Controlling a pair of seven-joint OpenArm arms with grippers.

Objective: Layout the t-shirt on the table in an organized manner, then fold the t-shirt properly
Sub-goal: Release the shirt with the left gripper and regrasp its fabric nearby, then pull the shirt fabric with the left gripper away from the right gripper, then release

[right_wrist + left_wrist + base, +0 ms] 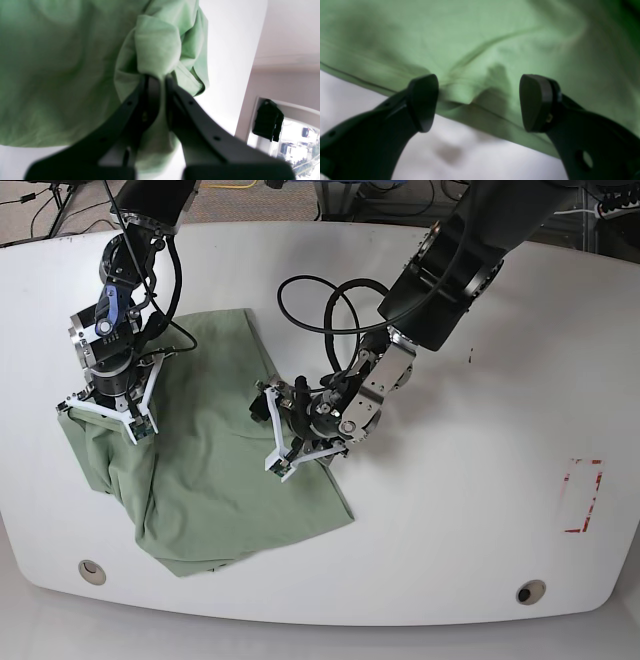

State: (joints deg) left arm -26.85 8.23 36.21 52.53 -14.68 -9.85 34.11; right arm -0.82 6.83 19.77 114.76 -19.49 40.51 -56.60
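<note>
The sage-green t-shirt [215, 470] lies crumpled on the left half of the white table [450, 480]. My right gripper [100, 418] stands at the shirt's left edge. In the right wrist view my right gripper [160, 78] is shut on a bunched fold of the t-shirt [157, 45]. My left gripper [272, 430] hovers at the shirt's right edge. The left wrist view shows my left gripper [480, 102] open wide over a wrinkled hem of the t-shirt [480, 37], with nothing between the pads and bare table [470, 155] below.
Two round grommet holes [92, 571] [531, 591] sit near the table's front edge. A red-outlined rectangle mark [583, 495] is at the right. Black cables [320, 305] loop beside the left arm. Floor cables lie beyond the far edge.
</note>
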